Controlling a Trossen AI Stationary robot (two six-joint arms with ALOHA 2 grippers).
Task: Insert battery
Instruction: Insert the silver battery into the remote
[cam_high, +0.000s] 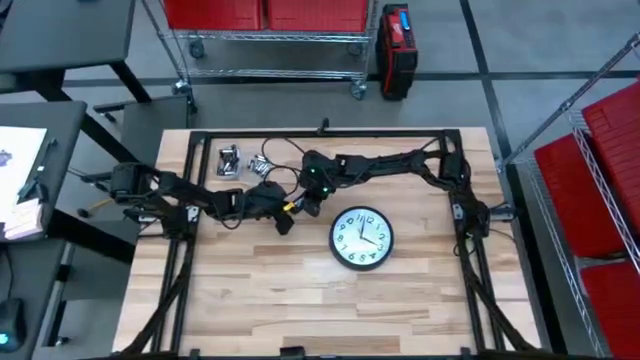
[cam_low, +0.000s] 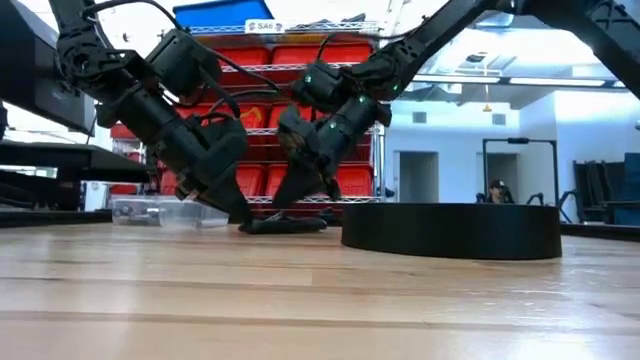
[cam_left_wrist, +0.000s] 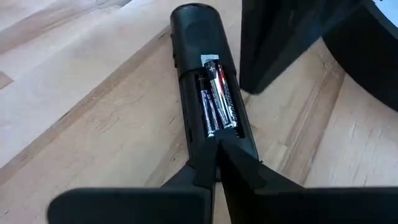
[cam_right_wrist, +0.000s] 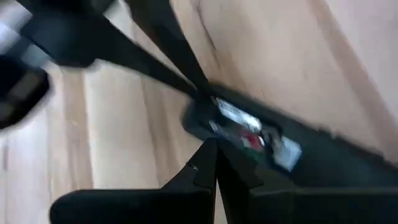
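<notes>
On the wall clock (cam_high: 361, 238) lying face up on the table's right half, you can read the usual ring of hour numerals, with 12 toward the far edge. In the low view, a small white tag (cam_low: 264, 25) on the blue bin atop the far shelving carries dark characters that look like "SA6". The batteries (cam_left_wrist: 217, 99) in the remote's open compartment show printing, but you cannot read it.

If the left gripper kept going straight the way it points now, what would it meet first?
The left gripper would likely press into the remote control at its open battery compartment, where batteries sit; its shut jaws look already at it.
</notes>
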